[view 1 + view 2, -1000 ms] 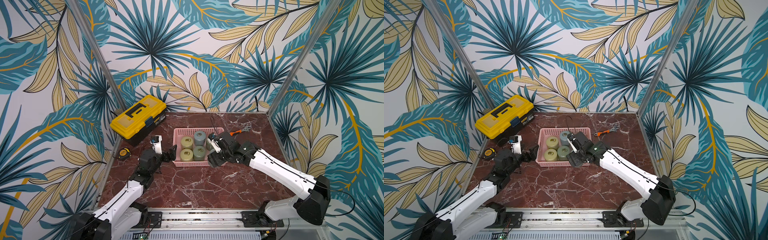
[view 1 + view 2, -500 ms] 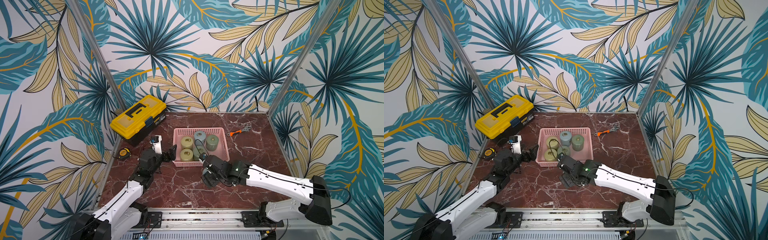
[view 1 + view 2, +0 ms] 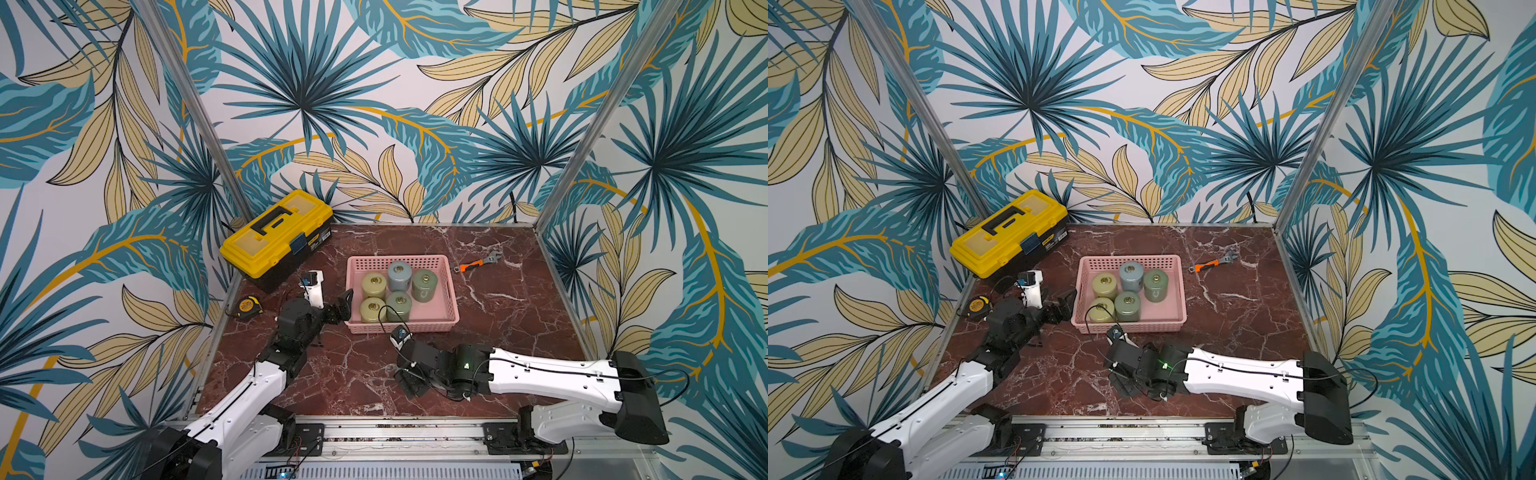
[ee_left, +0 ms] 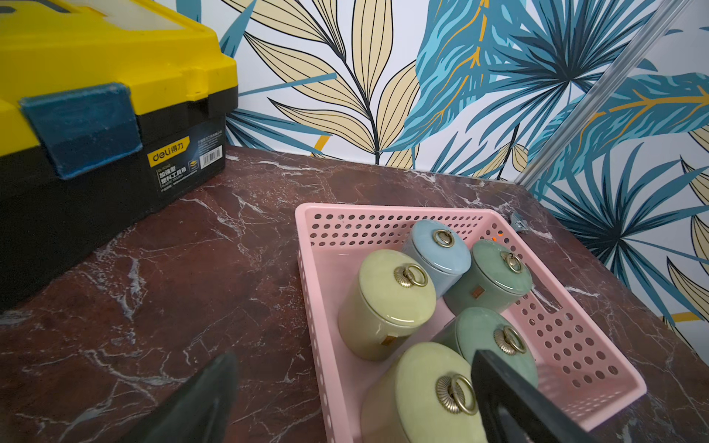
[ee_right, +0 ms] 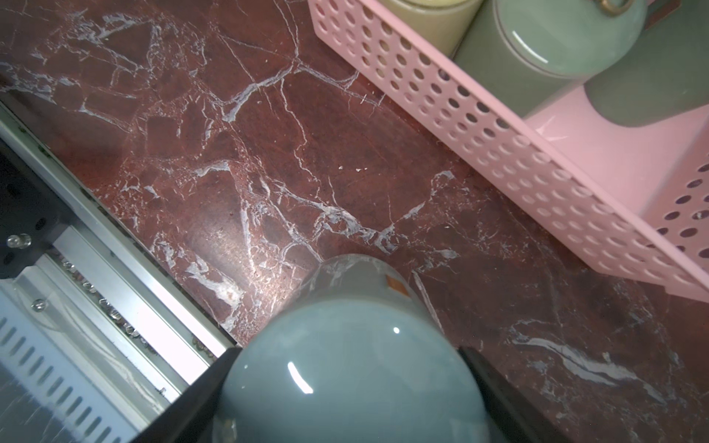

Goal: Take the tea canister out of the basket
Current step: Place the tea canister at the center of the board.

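Note:
The pink basket [image 3: 399, 259] [image 3: 1177, 307] stands mid-table with several lidded tea canisters [image 3: 374, 284] [image 4: 387, 303] upright in it. In the right wrist view a grey-blue tea canister [image 5: 353, 368] fills the space between the black fingers [image 5: 203, 387]. My right gripper [image 5: 347, 354] [image 3: 409, 376] is shut on it, low over the table in front of the basket. The arm hides this canister in both top views. At the basket's left side my left gripper [image 3: 338, 309] [image 4: 355, 358] is open. One of its fingers is outside the basket wall, the other is at the left rim.
A yellow-and-black toolbox [image 3: 276, 237] sits at the back left, with a tape measure [image 3: 248, 306] at the left edge. An orange-handled wrench [image 3: 478, 263] lies right of the basket. The metal rail [image 3: 374, 428] runs along the table's front edge.
My right gripper has come out of the basket with the grey-blue canister and moved toward the table's front. The left arm has stayed still.

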